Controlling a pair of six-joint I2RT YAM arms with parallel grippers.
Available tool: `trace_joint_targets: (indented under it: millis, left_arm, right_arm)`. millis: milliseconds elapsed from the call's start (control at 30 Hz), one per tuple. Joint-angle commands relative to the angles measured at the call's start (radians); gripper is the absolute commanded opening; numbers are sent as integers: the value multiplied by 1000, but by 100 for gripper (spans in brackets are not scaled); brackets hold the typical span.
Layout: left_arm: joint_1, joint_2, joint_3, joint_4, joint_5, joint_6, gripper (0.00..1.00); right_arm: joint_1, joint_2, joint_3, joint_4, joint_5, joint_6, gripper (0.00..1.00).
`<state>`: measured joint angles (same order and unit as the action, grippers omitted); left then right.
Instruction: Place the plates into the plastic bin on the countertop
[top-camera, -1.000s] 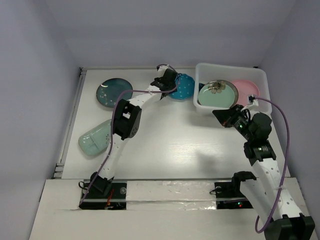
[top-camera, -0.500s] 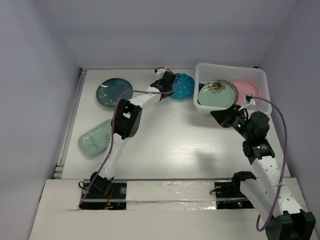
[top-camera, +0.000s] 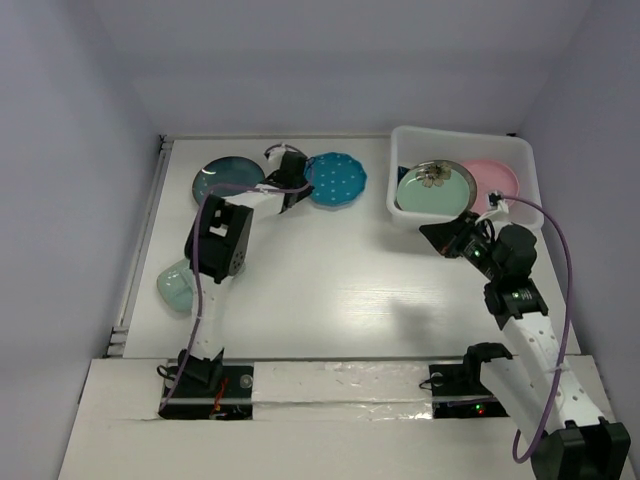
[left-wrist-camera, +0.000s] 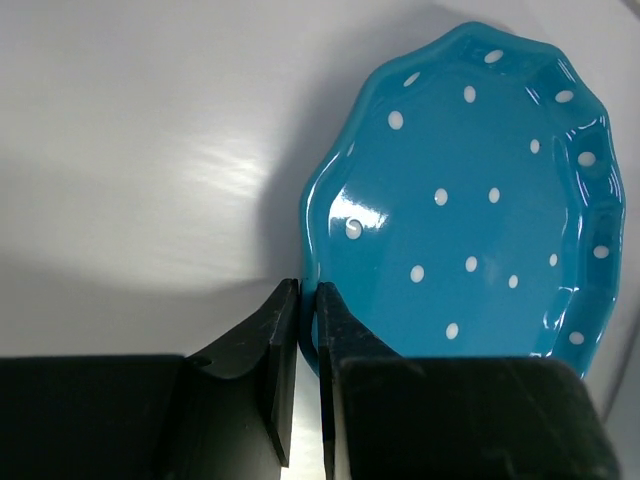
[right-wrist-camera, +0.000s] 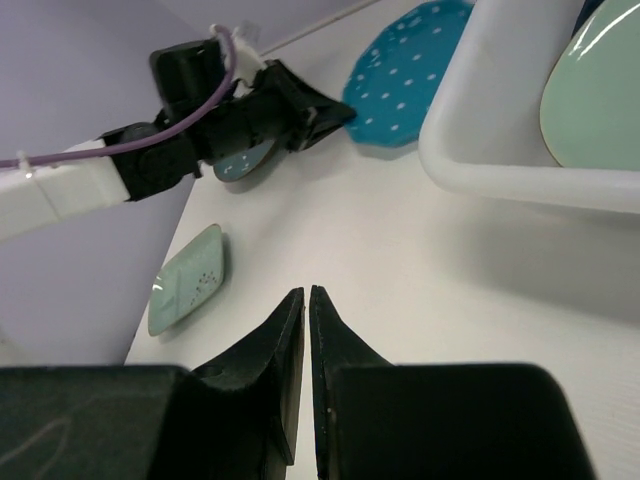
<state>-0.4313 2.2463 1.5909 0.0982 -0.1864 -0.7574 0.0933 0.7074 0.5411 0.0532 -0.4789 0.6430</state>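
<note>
My left gripper (top-camera: 301, 187) (left-wrist-camera: 308, 300) is shut on the rim of the blue white-dotted scalloped plate (top-camera: 337, 181) (left-wrist-camera: 470, 200), left of the plastic bin (top-camera: 405, 140) (right-wrist-camera: 500, 170). The mint green flower plate (top-camera: 432, 190) (right-wrist-camera: 600, 90) and the pink plate (top-camera: 493, 178) lie inside the bin. A dark teal round plate (top-camera: 222, 183) (right-wrist-camera: 243, 162) rests on the countertop (top-camera: 340, 280) behind the left arm. My right gripper (top-camera: 427, 229) (right-wrist-camera: 305, 295) hovers shut and empty just in front of the bin's near wall.
A pale grey-green rounded-rectangular plate (top-camera: 173, 287) (right-wrist-camera: 188, 280) lies near the left edge, partly covered by the left arm (top-camera: 222, 240). Lavender walls enclose the counter on three sides.
My left gripper closed on the blue plate's rim and drew it leftward, away from the bin. The left arm swung left over the pale plate. The right arm barely moved.
</note>
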Motion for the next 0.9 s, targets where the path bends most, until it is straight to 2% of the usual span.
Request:
trace_joint_targets:
  millis: [0,100,367,867]
  left_arm:
    - [65,-166,-149,47,-4,6,0]
    - [77,-244,-221,100,18,15,0]
    - [77,-338,-301,187,80,7,0]
    - [86,-559,-347,258,160,-6,0]
  right_arm:
    - [10,3,-12,33,-15,-14,12]
    - [10,17,-13,43,-12,-16,12]
    - [10,0,-16,28,11,-11,12]
    - [10,-52,26,-45,74,-25,12]
